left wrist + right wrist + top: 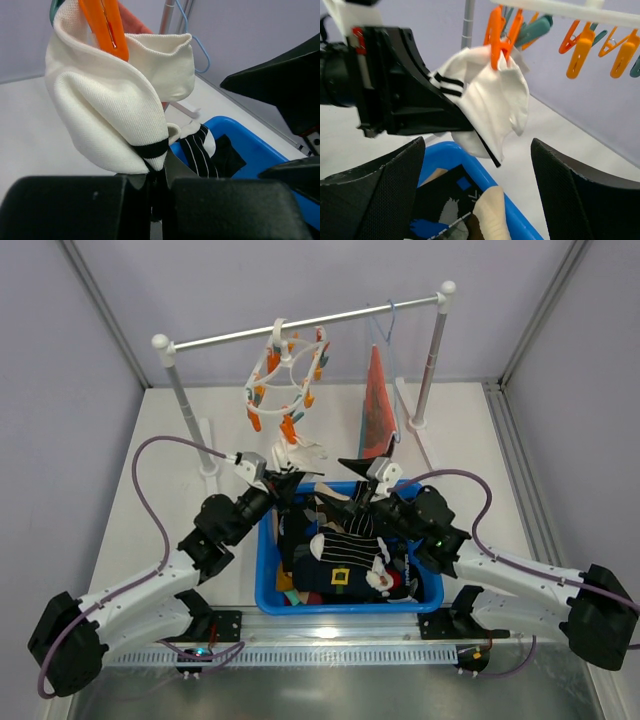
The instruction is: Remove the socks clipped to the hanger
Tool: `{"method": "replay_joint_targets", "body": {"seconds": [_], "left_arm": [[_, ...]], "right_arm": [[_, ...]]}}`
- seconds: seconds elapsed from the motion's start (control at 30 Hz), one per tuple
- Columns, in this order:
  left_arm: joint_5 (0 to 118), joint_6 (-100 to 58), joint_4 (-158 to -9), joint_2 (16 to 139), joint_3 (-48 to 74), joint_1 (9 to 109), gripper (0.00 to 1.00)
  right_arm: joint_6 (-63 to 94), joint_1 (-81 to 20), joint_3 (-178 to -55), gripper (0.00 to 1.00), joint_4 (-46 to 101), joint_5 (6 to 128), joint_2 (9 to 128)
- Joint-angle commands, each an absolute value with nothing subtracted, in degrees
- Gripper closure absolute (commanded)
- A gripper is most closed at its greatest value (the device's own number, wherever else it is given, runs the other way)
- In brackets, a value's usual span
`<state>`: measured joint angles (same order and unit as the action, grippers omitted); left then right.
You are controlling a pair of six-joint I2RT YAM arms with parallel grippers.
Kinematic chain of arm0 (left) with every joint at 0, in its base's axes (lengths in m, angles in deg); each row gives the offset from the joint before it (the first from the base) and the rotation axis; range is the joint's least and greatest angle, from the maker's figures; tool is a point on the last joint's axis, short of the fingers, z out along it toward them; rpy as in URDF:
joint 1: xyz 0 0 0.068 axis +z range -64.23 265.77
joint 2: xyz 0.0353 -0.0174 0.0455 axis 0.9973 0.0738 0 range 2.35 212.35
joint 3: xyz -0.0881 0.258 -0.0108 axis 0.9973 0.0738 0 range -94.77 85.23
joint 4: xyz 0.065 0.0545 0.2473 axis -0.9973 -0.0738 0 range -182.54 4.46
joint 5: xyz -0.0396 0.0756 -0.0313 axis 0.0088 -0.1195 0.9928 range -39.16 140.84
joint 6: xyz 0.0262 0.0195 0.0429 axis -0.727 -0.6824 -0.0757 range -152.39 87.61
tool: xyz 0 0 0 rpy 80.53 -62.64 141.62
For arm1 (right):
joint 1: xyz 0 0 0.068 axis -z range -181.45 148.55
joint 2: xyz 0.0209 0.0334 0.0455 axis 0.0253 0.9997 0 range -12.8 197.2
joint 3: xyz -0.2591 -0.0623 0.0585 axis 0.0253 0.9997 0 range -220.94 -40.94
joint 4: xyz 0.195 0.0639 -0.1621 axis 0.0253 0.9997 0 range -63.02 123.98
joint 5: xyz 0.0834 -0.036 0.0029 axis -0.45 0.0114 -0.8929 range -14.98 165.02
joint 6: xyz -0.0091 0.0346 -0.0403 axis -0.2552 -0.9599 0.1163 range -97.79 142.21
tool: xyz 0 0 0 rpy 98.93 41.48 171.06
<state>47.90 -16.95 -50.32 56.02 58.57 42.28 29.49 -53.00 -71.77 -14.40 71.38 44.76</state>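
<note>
A: Light?
B: Bright, even, diffuse, from overhead. Only faint soft shadows on table (120,520).
A: Sharpness?
B: Top view crisp, slight bend at edges. Left wrist: white sock (110,115) sharp, knit visible; left tool (157,200) dark, soft, v. close to lens. Right tool (477,150) dark, texture still readable.

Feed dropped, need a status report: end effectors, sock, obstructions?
Left end effector shut on white knit sock with black stripes. Right end effector open, facing it. Orange plastic peg clamps the cuff.
</note>
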Motion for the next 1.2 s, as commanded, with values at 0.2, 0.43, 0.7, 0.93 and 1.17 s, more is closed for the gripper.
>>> {"method": "replay_joint_targets", "body": {"seconds": [0.2, 0.43, 0.7, 0.93, 1.17], "left_arm": [[49.17, -16.39, -55.57, 48.59, 60.18, 42.18, 1.00], [46.80, -16.48, -58.82, 46.47, 60.09, 42.18, 1.00], [44.77, -16.66, -59.97, 45.59, 60.36, 42.18, 1.00], [44.78, -16.74, -60.32, 45.41, 60.36, 42.18, 1.00], [44.16, -17.10, -60.58, 45.32, 60.27, 42.18, 1.00]], "right_arm": [[26.33, -44.52, -74.24, 0.14, -24.60, 59.49, 53.20], [26.87, -43.29, -77.50, 0.17, -28.38, 50.16, 56.45], [28.18, -42.06, -81.89, 0.21, -25.67, 48.66, 57.86], [28.54, -40.83, -87.16, 0.38, -23.38, 46.46, 62.68], [27.13, -40.82, -90.07, 0.73, -23.11, 41.81, 66.73]]}}
